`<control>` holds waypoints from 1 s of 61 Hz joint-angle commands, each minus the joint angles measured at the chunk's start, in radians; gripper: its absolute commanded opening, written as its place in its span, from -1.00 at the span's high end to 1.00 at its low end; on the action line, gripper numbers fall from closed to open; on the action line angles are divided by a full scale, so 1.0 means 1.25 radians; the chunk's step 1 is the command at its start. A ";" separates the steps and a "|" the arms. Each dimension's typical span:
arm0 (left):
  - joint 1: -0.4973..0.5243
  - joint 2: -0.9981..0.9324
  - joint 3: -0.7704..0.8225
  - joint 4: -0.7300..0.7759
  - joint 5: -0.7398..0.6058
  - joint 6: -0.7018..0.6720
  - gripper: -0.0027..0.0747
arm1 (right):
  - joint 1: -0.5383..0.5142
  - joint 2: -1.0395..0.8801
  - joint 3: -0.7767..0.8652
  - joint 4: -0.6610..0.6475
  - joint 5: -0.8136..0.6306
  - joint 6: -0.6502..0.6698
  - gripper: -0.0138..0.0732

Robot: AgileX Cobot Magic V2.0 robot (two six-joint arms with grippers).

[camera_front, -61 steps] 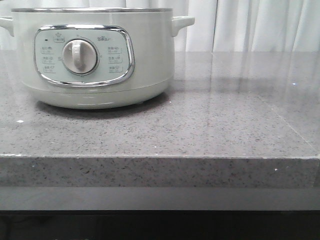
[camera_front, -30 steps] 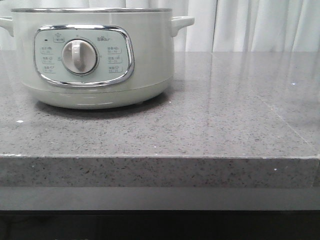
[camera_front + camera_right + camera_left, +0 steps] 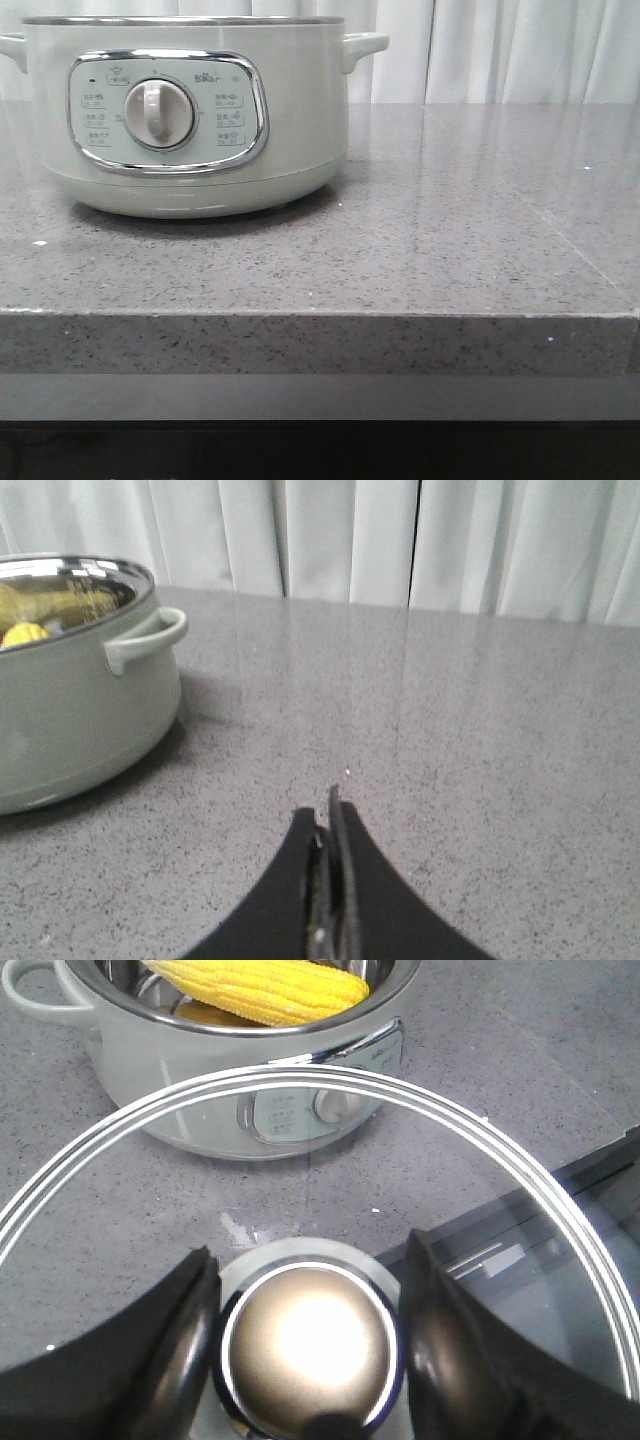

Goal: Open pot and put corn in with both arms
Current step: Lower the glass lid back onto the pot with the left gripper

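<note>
One pot (image 3: 190, 110) sits at the left of the grey counter (image 3: 450, 230), lid off, w/ the corn (image 3: 262, 987) lying inside, partly cut off by the frame edge in left wrist view. Left gripper (image 3: 308, 1345) is clamped on the lid's metal knob (image 3: 308, 1350), holding the glass lid (image 3: 420, 1140) near the pot, over the counter edge. Right gripper (image 3: 327, 880) is closed on nothing, over bare counter beside the pot. Front view shows no arms, and the pot's top is just in view.
</note>
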 commanded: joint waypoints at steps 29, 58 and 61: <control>-0.004 0.497 -0.495 -0.018 -0.115 0.063 0.26 | -0.003 -0.020 -0.017 -0.002 -0.063 -0.009 0.84; -0.004 0.808 -0.753 -0.018 -0.115 0.063 0.26 | -0.003 -0.020 -0.012 -0.002 -0.065 -0.009 0.84; -0.004 0.820 -0.762 -0.018 -0.114 0.063 0.26 | -0.003 -0.020 -0.012 -0.002 -0.065 -0.009 0.84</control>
